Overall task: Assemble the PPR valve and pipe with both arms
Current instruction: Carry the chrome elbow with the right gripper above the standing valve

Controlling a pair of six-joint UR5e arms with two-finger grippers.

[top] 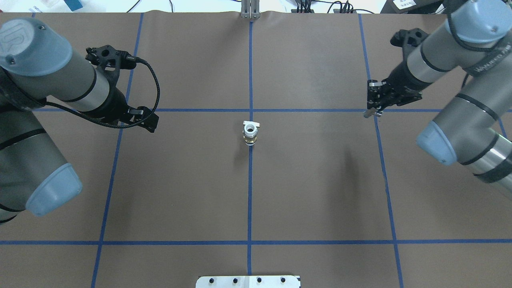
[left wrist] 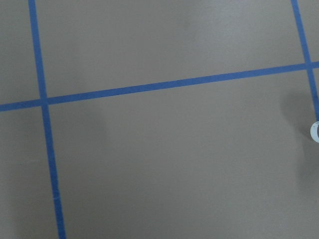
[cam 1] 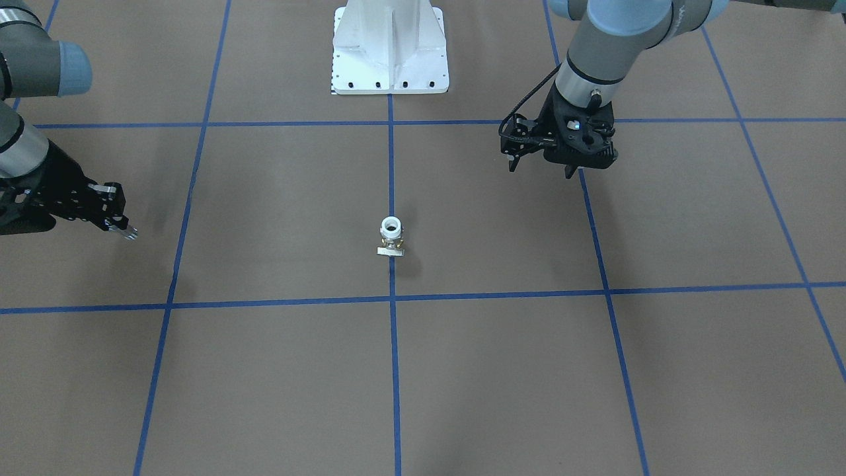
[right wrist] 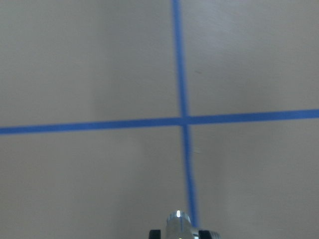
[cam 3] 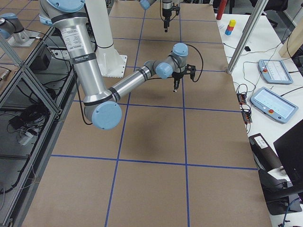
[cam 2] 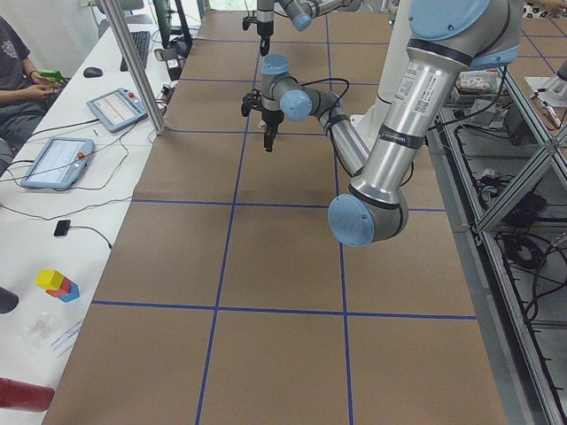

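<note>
The PPR valve [cam 1: 391, 237] stands upright on the table's centre blue line, white ring end up, pale tab handle at its base; it also shows in the overhead view [top: 251, 133] and as a sliver at the left wrist view's right edge [left wrist: 315, 132]. My right gripper [cam 1: 124, 227] [top: 373, 111] is shut on the small silver pipe [cam 1: 130, 232] [top: 369, 114] [right wrist: 178, 225], held above the table well off to the valve's side. My left gripper [cam 1: 540, 168] [top: 151, 124] hovers open and empty on the valve's other side.
The white base column [cam 1: 390, 46] stands at the robot's edge of the table, in line with the valve. Blue tape lines [top: 250, 200] grid the brown surface. A side desk with tablets [cam 2: 58, 159] runs along the far long edge.
</note>
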